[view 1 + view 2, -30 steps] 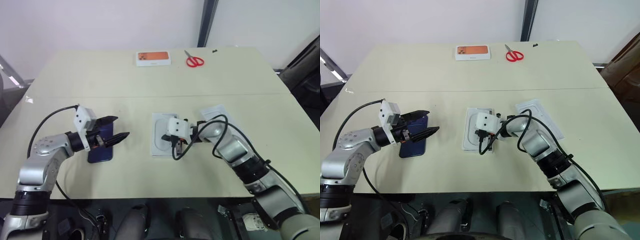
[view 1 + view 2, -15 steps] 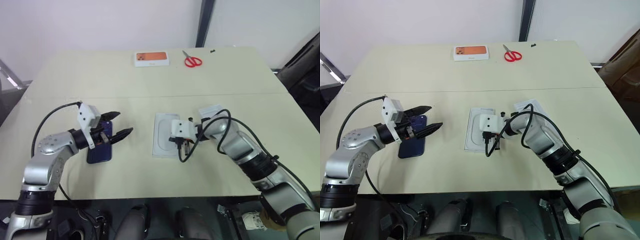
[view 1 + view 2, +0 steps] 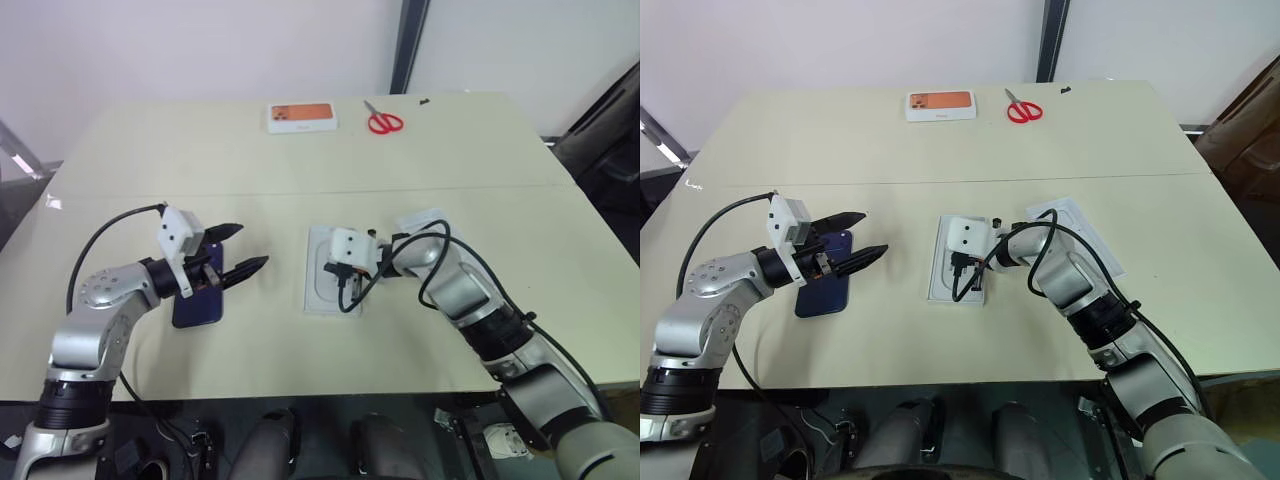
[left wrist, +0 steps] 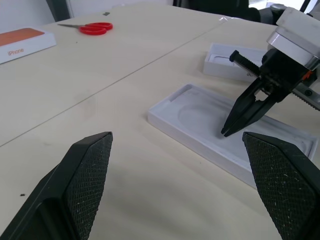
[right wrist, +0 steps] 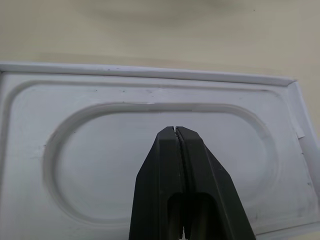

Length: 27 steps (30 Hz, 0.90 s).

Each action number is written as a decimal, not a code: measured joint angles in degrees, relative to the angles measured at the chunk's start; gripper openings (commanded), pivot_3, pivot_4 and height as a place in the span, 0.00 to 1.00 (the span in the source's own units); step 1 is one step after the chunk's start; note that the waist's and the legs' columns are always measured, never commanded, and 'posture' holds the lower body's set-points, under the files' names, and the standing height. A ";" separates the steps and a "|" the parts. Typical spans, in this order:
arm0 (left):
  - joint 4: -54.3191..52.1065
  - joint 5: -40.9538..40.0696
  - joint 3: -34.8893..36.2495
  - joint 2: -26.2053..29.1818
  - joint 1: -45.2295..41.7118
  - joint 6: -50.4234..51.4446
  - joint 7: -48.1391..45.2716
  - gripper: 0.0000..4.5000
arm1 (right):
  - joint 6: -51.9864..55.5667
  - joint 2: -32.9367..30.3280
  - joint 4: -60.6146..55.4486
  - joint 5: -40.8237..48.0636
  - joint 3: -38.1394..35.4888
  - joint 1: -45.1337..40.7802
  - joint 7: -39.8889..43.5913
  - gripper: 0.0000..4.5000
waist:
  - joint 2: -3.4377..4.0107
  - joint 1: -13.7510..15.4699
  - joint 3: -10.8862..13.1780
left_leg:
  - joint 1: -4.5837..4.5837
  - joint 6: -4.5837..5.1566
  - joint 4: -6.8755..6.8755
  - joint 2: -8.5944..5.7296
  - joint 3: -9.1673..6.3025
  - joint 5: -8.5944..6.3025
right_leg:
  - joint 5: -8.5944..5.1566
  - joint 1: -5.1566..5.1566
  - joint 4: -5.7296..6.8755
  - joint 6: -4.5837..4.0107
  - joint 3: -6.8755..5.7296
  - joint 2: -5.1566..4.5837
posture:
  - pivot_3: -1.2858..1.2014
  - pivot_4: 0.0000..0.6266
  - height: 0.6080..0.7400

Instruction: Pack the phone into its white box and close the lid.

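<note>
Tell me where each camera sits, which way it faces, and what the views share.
Head stereo eyes: on the head, looking forward and down at the beige table; both arms show, left claw open by the dark navy-blue phone.
Left wrist: along its open fingers toward the flat white insert with an oval recess and the shut right claw.
Right wrist: down its shut fingers onto that insert.
All share the insert.

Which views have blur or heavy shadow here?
Left wrist view: the left gripper fingers loom large but fairly sharp, and the insert and scissors stay sharp. Right wrist view: the shut right gripper is crisp. Left eye view: even lighting, faint shadows on the table.
</note>
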 measured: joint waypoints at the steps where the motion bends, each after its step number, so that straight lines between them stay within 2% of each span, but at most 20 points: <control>1: 0.00 0.00 0.00 0.00 0.00 0.08 0.04 0.98 | -0.70 0.04 0.52 -0.45 0.16 0.01 -0.10 0.01 | 0.00 0.00 0.00 | 0.00 0.00 0.00 0.00 0.00 0.00 | 0.00 0.00 0.00 0.00 0.00 0.00 | 0.52 0.24 0.95; 9: 0.94 -0.04 0.02 0.02 -0.03 0.99 0.31 0.98 | -3.71 0.88 -0.37 -1.44 2.47 1.86 1.84 0.01 | 0.00 -0.08 0.00 | 0.00 -0.01 0.00 0.01 0.00 0.01 | 0.00 -0.01 0.03 0.00 0.00 0.02 | 0.52 0.24 0.95; 23: 1.10 -0.01 0.02 0.02 -0.03 1.59 0.62 0.98 | -8.85 -0.41 -3.34 -0.27 2.20 5.36 6.22 0.01 | 0.00 -0.11 -0.01 | 0.01 -0.01 0.01 0.02 0.00 0.01 | 0.00 0.00 0.03 0.00 0.00 0.03 | 0.52 0.24 0.95; 27: 3.46 -1.23 0.68 0.67 -0.20 6.65 1.81 0.98 | -9.42 0.25 -0.77 0.29 1.08 4.23 5.32 0.01 | 0.00 -0.19 0.00 | 0.01 -0.01 0.01 0.02 0.00 0.01 | 0.00 -0.01 0.08 0.00 0.01 0.03 | 0.52 0.24 0.95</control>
